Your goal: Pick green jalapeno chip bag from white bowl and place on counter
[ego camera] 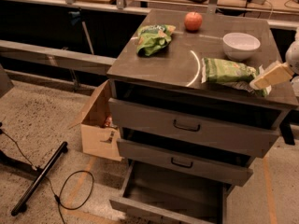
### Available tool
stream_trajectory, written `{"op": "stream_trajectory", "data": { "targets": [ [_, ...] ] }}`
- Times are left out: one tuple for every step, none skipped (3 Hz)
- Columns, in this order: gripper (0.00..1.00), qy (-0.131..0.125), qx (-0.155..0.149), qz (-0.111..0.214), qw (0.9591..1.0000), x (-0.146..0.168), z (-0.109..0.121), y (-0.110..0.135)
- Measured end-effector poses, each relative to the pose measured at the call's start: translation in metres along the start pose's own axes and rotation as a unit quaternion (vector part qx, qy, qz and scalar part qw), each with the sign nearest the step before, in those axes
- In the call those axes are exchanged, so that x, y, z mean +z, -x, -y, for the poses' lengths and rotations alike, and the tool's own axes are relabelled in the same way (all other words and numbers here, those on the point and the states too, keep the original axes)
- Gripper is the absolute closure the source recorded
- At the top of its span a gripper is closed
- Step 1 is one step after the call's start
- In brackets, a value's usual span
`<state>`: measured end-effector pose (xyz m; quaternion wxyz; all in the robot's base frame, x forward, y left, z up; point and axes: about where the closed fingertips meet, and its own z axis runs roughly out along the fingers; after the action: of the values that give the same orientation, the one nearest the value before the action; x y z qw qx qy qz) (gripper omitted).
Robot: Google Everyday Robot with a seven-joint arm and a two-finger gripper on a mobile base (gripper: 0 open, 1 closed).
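The green jalapeno chip bag (pixel 228 72) lies flat on the counter (pixel 163 65), in front of the white bowl (pixel 241 45) and just right of the pale arc mark (pixel 196 70). The bowl stands empty at the counter's back right. My gripper (pixel 258 81) reaches in from the right edge, low over the counter. It is open at the bag's right end, and a bit of green shows under it. The rest of the arm is mostly out of view.
A shorter, brighter-green bag (pixel 153 37) and a red apple (pixel 193 21) sit at the back left of the counter. The bottom drawer (pixel 173 195) is pulled out. A cardboard box (pixel 98 125), a black bar (pixel 39 178) and a cable (pixel 70 195) lie on the floor to the left.
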<state>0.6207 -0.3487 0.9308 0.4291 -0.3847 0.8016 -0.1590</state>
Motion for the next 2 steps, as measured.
{"op": "stream_trajectory", "data": {
  "targets": [
    [0.00, -0.040, 0.015, -0.044, 0.9981, -0.028, 0.026, -0.029],
    [0.00, -0.072, 0.034, -0.089, 0.9929, -0.047, 0.051, -0.054]
  ]
}}
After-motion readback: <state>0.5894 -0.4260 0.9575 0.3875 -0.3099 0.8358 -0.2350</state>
